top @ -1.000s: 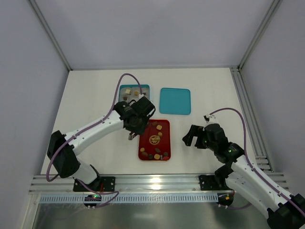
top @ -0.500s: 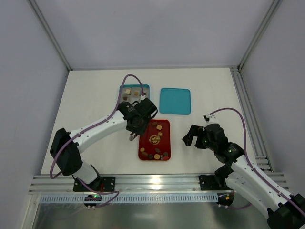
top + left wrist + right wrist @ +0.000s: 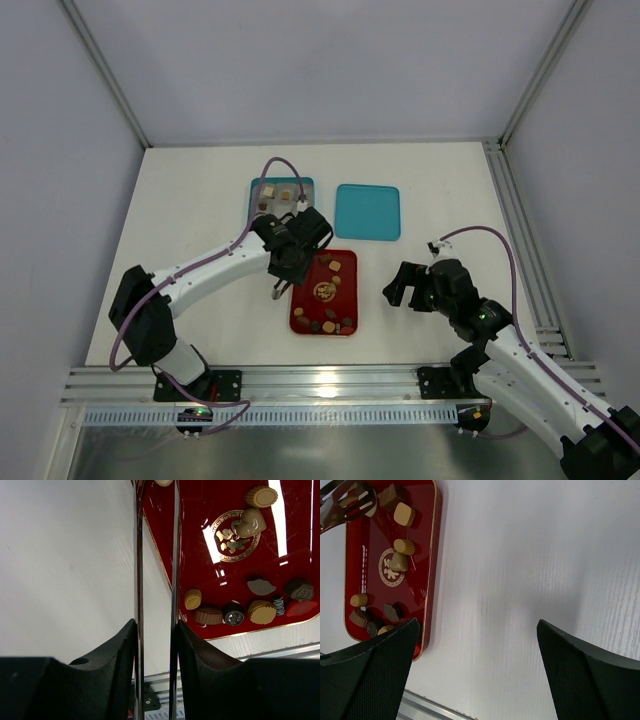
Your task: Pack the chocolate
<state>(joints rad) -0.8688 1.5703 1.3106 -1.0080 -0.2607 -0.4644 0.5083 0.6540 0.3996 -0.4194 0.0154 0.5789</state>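
A: Where is the chocolate?
B: Mostly on the red tray, centre of the top view. A row of brown and tan pieces runs along the tray's lower edge. A few more sit toward its upper right. A heart-shaped piece lies on the gold emblem in the tray's middle.
A: Any elsewhere?
B: Yes, a few small pieces sit in the teal tray just above the red one, upper centre of the top view. A second flat teal tray lies right beside it.
A: And the left gripper?
B: In the top view it hangs over the red tray's upper left corner. Its fingers are pressed onto metal tongs. The two thin blades run up the left wrist view along the tray's left rim, partly over the white table.
A: Anything in the tongs?
B: A cream piece shows between the blades at the top edge of the left wrist view. Cannot tell whether it is pinched. In the right wrist view the tongs' slotted ends sit at the upper left, over the tray's corner.
A: And the right gripper?
B: It is right of the red tray and apart from it in the top view. Its fingers are spread wide, with only table surface showing between them.
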